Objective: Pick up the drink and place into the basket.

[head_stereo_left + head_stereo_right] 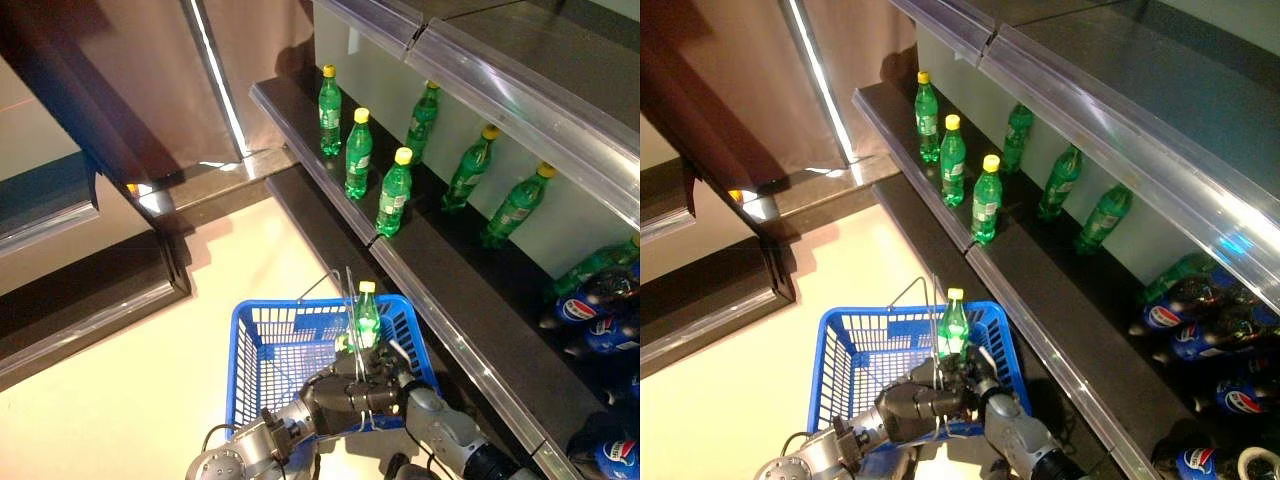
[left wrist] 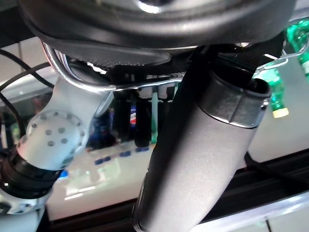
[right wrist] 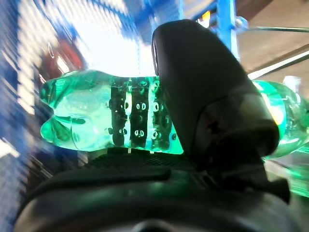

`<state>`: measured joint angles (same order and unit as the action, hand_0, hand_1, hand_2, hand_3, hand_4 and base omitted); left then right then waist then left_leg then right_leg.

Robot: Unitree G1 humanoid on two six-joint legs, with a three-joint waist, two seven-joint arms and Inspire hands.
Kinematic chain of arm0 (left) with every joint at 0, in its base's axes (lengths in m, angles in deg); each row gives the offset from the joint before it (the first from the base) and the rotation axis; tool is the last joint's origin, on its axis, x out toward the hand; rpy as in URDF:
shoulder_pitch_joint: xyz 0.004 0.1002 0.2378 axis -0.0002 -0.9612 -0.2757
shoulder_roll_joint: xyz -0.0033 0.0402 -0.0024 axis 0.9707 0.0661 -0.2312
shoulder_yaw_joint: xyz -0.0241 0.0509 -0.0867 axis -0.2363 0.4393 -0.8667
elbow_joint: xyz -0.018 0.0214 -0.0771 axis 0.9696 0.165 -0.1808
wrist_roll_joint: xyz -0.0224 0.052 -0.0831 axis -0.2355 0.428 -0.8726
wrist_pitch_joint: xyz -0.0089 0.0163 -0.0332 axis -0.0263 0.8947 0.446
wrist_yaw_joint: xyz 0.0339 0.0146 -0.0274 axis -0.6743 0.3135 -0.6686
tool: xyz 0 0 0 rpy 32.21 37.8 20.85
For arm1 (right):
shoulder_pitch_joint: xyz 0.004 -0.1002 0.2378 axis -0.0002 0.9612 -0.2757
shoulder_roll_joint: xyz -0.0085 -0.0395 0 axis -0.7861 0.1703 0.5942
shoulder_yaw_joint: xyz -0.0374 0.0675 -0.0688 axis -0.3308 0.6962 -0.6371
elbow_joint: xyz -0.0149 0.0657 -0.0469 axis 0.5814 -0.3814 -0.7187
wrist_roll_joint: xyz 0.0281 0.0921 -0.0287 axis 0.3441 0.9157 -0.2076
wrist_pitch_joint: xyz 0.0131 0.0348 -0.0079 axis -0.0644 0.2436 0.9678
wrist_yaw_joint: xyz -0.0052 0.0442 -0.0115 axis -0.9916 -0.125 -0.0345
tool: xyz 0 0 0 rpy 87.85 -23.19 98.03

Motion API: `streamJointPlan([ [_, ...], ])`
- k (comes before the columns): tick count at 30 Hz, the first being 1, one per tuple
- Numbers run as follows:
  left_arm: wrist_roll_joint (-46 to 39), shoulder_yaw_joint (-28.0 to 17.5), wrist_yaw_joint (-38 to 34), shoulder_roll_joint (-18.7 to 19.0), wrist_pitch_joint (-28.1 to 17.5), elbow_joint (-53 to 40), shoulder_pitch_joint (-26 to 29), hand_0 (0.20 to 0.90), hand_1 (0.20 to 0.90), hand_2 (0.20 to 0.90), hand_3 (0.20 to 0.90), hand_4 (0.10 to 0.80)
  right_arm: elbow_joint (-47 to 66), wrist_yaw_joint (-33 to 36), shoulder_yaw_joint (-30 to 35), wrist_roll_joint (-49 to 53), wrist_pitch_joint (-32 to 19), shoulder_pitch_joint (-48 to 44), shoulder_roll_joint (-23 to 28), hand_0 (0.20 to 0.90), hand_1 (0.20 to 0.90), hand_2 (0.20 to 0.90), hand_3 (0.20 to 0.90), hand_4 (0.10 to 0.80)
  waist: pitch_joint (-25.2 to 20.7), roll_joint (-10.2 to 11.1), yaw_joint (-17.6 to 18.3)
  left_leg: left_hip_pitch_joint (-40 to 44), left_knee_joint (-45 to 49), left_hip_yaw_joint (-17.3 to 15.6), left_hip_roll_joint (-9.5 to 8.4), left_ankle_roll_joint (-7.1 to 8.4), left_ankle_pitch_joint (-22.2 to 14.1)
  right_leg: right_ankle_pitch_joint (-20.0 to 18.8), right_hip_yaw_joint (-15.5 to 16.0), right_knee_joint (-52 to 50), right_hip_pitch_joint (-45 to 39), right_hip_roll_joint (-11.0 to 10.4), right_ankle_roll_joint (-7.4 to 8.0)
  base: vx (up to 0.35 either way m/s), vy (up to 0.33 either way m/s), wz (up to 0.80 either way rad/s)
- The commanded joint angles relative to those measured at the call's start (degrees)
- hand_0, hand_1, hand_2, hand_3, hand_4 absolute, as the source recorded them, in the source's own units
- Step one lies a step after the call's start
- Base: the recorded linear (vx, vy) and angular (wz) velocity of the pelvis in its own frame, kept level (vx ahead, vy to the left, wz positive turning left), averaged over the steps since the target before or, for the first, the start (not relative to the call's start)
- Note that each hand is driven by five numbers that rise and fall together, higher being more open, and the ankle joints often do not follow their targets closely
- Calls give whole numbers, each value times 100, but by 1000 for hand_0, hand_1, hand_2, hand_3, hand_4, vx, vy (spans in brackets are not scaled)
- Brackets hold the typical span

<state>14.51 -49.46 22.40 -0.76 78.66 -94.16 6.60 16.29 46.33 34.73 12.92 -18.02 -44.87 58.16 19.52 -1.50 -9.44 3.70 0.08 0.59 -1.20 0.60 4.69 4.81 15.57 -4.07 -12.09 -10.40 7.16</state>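
Observation:
The blue basket (image 1: 262, 352) is raised in front of me, off the floor. My left hand (image 1: 340, 393) is shut on its thin wire handles (image 1: 350, 290); the handles also show in the left wrist view (image 2: 96, 85). My right hand (image 1: 392, 362) is shut on a green drink bottle (image 1: 367, 318) with a yellow cap. It holds the bottle upright over the basket's far right part, inside the rim. In the right wrist view the thumb (image 3: 203, 96) lies across the green bottle (image 3: 96, 116), with blue basket mesh (image 3: 29, 58) behind.
A dark shelf (image 1: 450, 300) runs along the right, close to the basket's right side. Green bottles (image 1: 358, 152) with yellow caps stand on it, and dark bottles with blue labels (image 1: 598, 312) lie farther right. A dark cabinet base (image 1: 90, 300) stands at the left across pale floor (image 1: 130, 390).

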Motion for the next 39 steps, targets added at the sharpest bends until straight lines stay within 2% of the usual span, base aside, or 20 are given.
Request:
streamJointPlan([
  [1,-528,575,1943,-1190,-184,-1806,124,300,300,300,200,100,356,-1226,-286,708,-218,-239,-863,300,300,300,200,100,-872,146,-153,-155,1015,-98,357,224,-540,-839,43,-406,658,-591,255,64,-25,11],
  [5,-457,646,2040,-1127,-191,-1768,12,300,300,300,200,100,290,-1754,-461,796,4,-126,-835,300,300,300,200,100,-896,184,-212,-172,1048,-47,354,212,-543,-843,64,-415,649,-587,284,50,-26,14],
  [9,-415,681,2136,-1035,-208,-1702,-58,300,300,300,200,100,293,-2245,-543,1508,205,-14,-832,300,300,300,200,100,-885,228,-253,-180,1091,-3,373,202,-541,-850,76,-442,647,-564,302,40,-39,6],
  [11,-439,704,2154,-942,-221,-1722,-78,300,300,300,200,100,335,-2615,-566,1483,266,-30,-848,300,300,300,200,100,-876,241,-280,-192,1121,36,383,192,-547,-845,86,-455,645,-538,303,31,-54,3],
  [15,-474,755,2167,-825,-208,-1720,-72,300,300,300,200,100,469,-2536,-781,599,5,-118,-680,300,300,300,200,100,-858,271,-323,-229,1171,100,389,188,-558,-849,97,-480,662,-518,320,23,-50,2],
  [17,-515,791,2104,-808,-77,-1705,-59,300,300,300,200,100,333,-2109,-939,-669,-205,-299,-556,300,300,300,200,100,-853,316,-368,-237,1199,161,390,183,-562,-866,101,-478,647,-506,334,45,-71,4],
  [22,-367,812,2138,-888,375,-1537,-78,300,300,300,200,100,-2,-1640,-1200,-2397,-78,-976,-437,300,300,300,200,100,-806,436,-479,-199,1211,284,403,169,-553,-907,43,-436,574,-433,350,47,-93,2],
  [32,-266,783,1938,-1114,1044,-1395,-52,300,300,300,200,100,-798,-1612,-1350,-4496,440,-1786,-748,300,300,300,200,100,-747,605,-725,-161,1283,453,427,151,-557,-977,50,-401,434,-379,392,61,-66,6],
  [36,-336,766,1776,-1167,1239,-1404,-2,300,300,300,200,100,-1260,-1653,-1366,-4927,434,-1922,-951,300,300,300,200,100,-734,654,-818,-177,1332,514,429,147,-565,-1004,80,-390,393,-373,414,65,-51,10],
  [39,-477,767,1634,-1187,1428,-1438,40,300,300,300,200,100,-1632,-1370,-1321,-4975,234,-1948,-1090,300,300,300,200,100,-705,677,-900,-226,1411,580,417,151,-588,-1021,104,-393,373,-375,429,69,-46,12],
])
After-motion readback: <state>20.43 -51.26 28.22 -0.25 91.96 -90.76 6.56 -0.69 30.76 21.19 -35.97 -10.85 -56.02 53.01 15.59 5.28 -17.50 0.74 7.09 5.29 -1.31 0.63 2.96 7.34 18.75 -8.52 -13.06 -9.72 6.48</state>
